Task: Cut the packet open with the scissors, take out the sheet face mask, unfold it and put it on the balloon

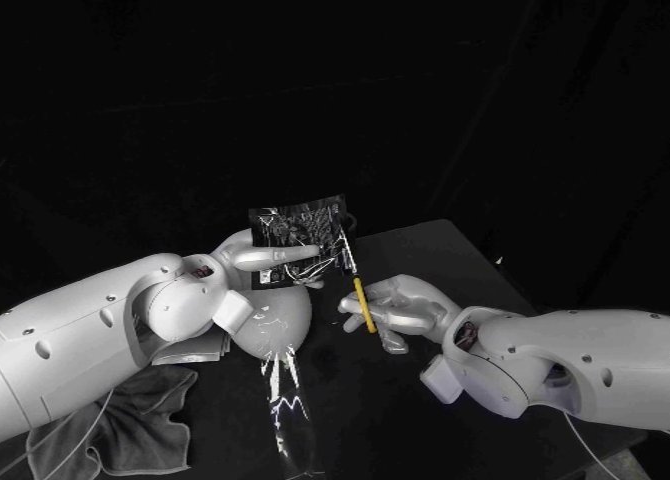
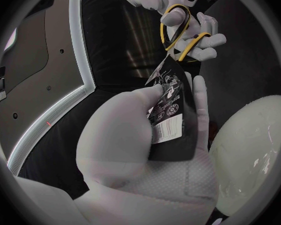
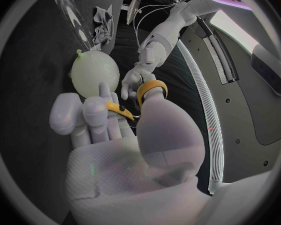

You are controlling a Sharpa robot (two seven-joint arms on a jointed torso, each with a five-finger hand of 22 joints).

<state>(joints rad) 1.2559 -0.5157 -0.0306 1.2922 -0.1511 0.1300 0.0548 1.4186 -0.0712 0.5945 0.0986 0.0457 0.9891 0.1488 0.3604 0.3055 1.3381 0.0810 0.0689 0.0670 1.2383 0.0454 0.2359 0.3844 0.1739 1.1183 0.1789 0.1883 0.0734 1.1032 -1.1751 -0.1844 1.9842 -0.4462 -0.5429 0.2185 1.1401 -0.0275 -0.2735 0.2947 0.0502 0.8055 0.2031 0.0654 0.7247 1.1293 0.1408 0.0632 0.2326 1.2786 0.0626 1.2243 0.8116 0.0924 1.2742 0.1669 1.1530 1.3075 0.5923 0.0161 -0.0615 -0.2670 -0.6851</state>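
My left hand (image 1: 272, 258) holds the black face mask packet (image 1: 298, 226) upright above the table, pinched near its lower edge. The packet (image 2: 168, 110) shows between the fingers of that hand (image 2: 137, 150) in the left wrist view. My right hand (image 1: 400, 311) grips the yellow-handled scissors (image 1: 361, 300), whose blades point up at the packet's right edge. In the left wrist view the scissors (image 2: 181, 35) meet the packet's far corner. The pale balloon (image 1: 270, 320) sits on the table just below my left hand, also seen as balloon (image 3: 93, 72) beyond my right hand (image 3: 122, 135) and the scissors (image 3: 150, 90).
A grey cloth (image 1: 126, 420) lies crumpled at the table's front left under my left arm. A clear shiny strip (image 1: 285, 390) lies on the table in front of the balloon. The table's far edge runs behind the packet.
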